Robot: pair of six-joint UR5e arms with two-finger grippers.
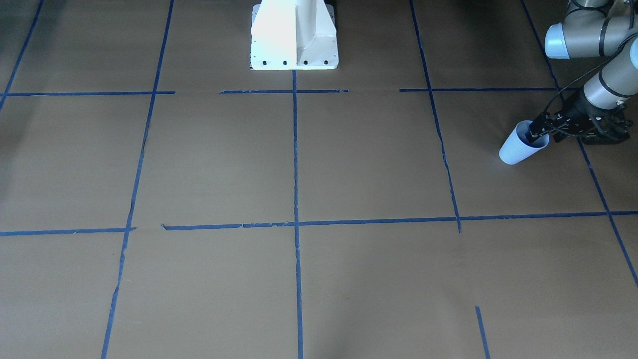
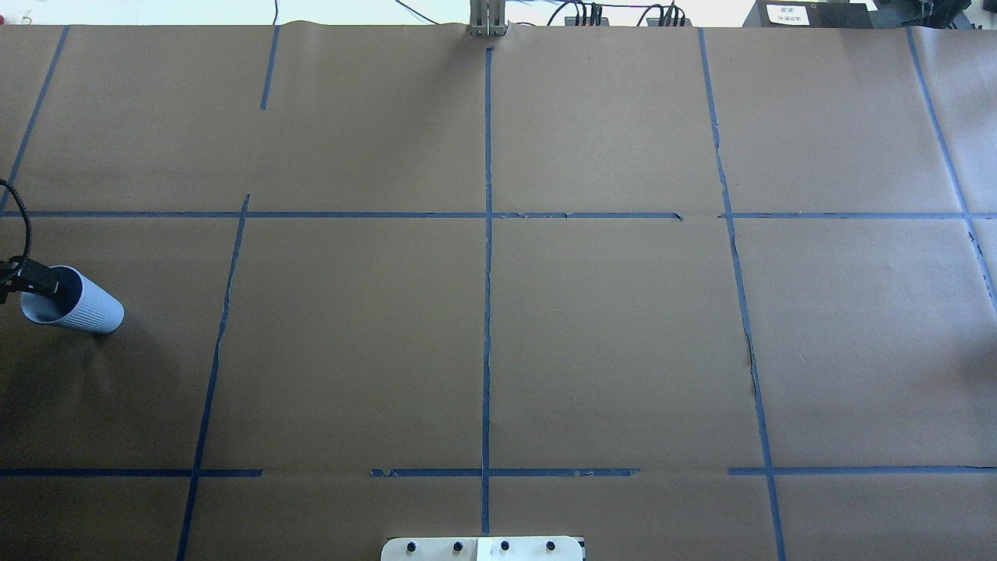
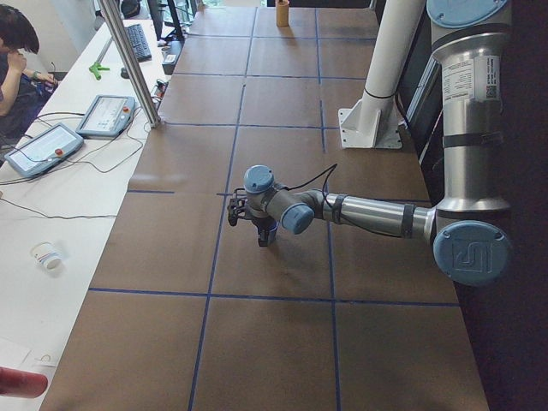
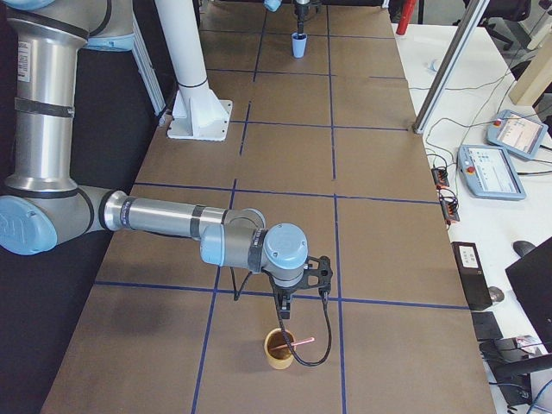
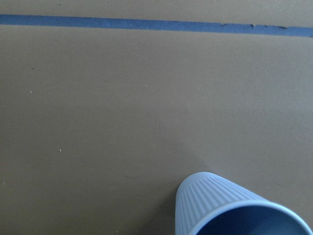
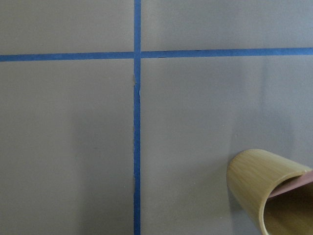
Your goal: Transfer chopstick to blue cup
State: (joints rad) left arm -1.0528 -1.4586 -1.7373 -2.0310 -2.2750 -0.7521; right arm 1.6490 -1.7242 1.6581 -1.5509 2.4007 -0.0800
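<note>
The chopstick (image 4: 303, 342) stands in a tan cup (image 4: 278, 348) near the table's (image 2: 623, 351) end on the robot's right. It is below the right gripper (image 4: 285, 312), which hangs well above the cup's mouth and is by far the nearer one. Its long axis leans: the lower part sits inside the cup, and the upper end rests on the rim and pokes out toward the operators' edge. It looks thin, straight and pinkish. Whether the right gripper's jaws are apart or together cannot be told. The blue cup (image 1: 518, 149), pale and finely ribbed, stands at the opposite end of the table, on the robot's left. The left gripper (image 1: 536, 130) has one finger dipped into its mouth as if pinching the rim, though a firm grip cannot be confirmed.
</note>
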